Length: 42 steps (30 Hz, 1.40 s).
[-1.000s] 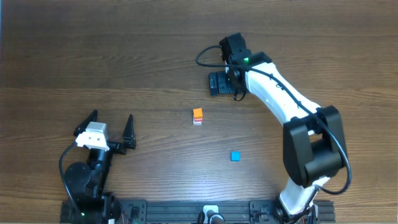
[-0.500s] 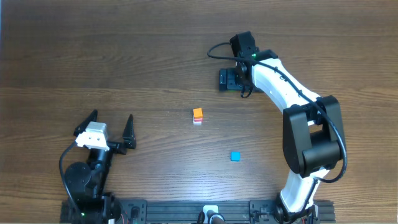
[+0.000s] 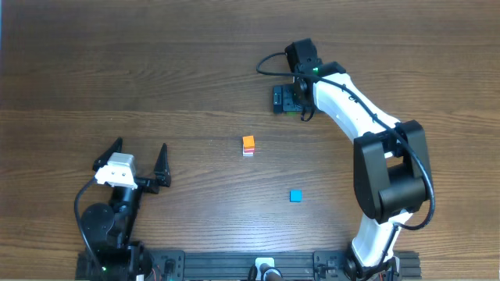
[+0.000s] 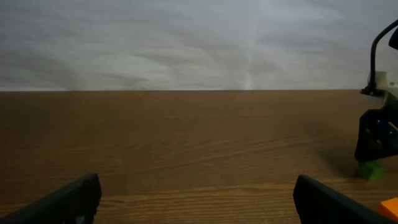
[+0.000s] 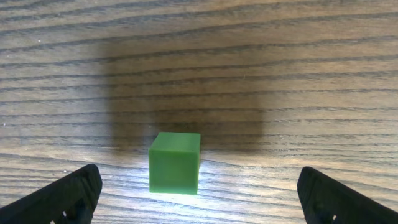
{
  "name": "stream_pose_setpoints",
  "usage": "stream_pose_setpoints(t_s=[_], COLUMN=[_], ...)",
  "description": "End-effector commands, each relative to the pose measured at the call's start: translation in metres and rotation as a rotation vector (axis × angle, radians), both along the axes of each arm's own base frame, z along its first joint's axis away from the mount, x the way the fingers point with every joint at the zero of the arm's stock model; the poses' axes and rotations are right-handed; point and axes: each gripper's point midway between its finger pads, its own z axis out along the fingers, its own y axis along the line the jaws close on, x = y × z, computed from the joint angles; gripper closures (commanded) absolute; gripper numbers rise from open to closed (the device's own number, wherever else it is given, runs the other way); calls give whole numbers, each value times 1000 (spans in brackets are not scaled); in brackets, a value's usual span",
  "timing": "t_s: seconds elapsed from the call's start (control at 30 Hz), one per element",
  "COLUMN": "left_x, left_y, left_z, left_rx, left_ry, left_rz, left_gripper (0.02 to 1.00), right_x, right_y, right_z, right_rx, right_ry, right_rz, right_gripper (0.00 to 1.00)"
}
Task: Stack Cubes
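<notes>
orange cube (image 4: 390, 209) partly beyond view's edge

Wooden table (image 3: 117, 62) bears green cube (image 5: 175, 163), blue cube (image 3: 295, 196), orange-white stack (image 3: 248, 146).

Right arm (image 3: 351, 109): white shells on the links, black joint housings, black cable (image 3: 269, 65) looped at the wrist, green LED (image 3: 316, 71) lit there. Left arm (image 3: 109, 222): all black apart from a white wrist block (image 3: 117, 169); left gripper (image 3: 141, 145) has black tapered fingers (image 3: 162, 160). Both bases on a black rail (image 3: 211, 259).
</notes>
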Motion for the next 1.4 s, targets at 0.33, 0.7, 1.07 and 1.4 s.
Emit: stream_pose_setpoints(t_s=[0.33,0.7,1.07,1.4], left_x=[0,0,0,0], left_y=[-3,-3,-3,-3], left_z=[-1,-1,-1,-1], left_rx=[14,14,14,14], left_ry=[-4,-4,-4,-4], left_rz=[-14,-14,-14,-14], left_gripper=[20,18,18,18], right_x=[9,8,5,4], right_y=[5,4,7,12], right_z=[-1,-12,-21,-21], right_rx=[-35,-39,-45,-35], right_ry=[-27,-6,13,15], right_rz=[17,17,25,35], right_gripper=[7,7,213,406])
